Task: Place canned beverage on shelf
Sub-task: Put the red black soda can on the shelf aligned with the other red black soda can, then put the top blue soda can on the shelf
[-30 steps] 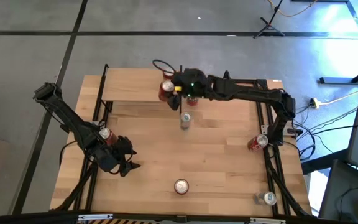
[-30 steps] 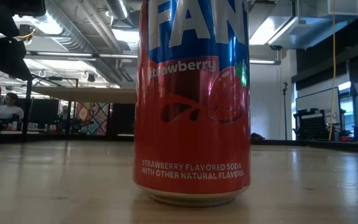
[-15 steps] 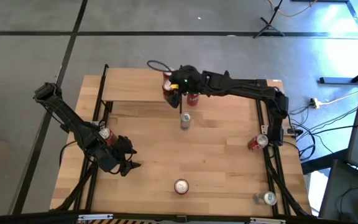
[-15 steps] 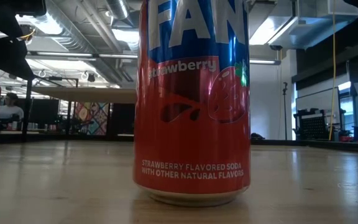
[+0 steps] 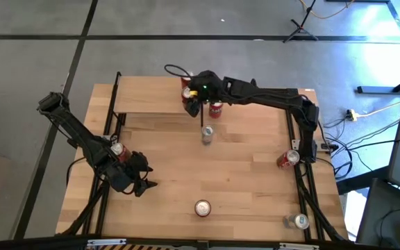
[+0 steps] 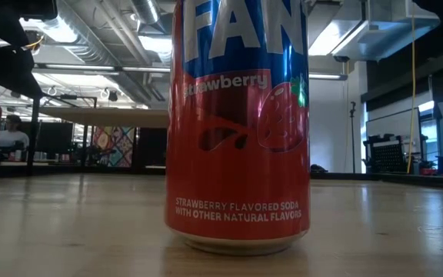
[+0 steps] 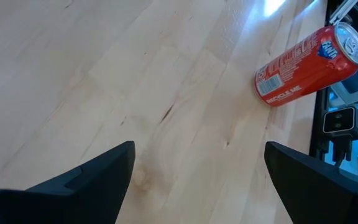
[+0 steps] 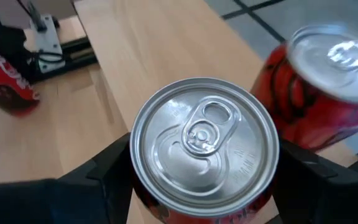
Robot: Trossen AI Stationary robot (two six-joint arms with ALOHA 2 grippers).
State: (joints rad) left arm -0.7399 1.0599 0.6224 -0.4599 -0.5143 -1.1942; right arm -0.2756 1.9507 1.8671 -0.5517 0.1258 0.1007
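Note:
My right gripper [image 5: 192, 99] reaches from the right over the right end of the shelf [image 5: 155, 101], shut on a red canned beverage [image 8: 204, 140] that stands upright with its silver top up. Whether its base touches the board I cannot tell. Just beyond it, by the shelf's far edge, a second red can [image 8: 328, 93] stands upright. My left gripper [image 7: 197, 180] hangs open over bare table near the left edge, holding nothing. My right gripper pinches the can's upper wall [image 8: 160, 208] between its two fingers [image 8: 104, 180], one on each side just under the rim. The fingers come from the table's right, slanting down. The can stays upright, over the shelf's right end.
Several other cans stand about the table: a red one [image 5: 216, 109] under my right arm, a silver-topped one [image 5: 207, 134] mid-table, one [image 5: 202, 207] near the front that fills the low view [image 6: 237, 123], others at the right edge [image 5: 288, 159] and by my left arm [image 5: 119, 149].
My right gripper has carried the can toward the table's far edge and a little down, over the shelf's right end, close to the can standing there. The can has stayed upright in the hold.

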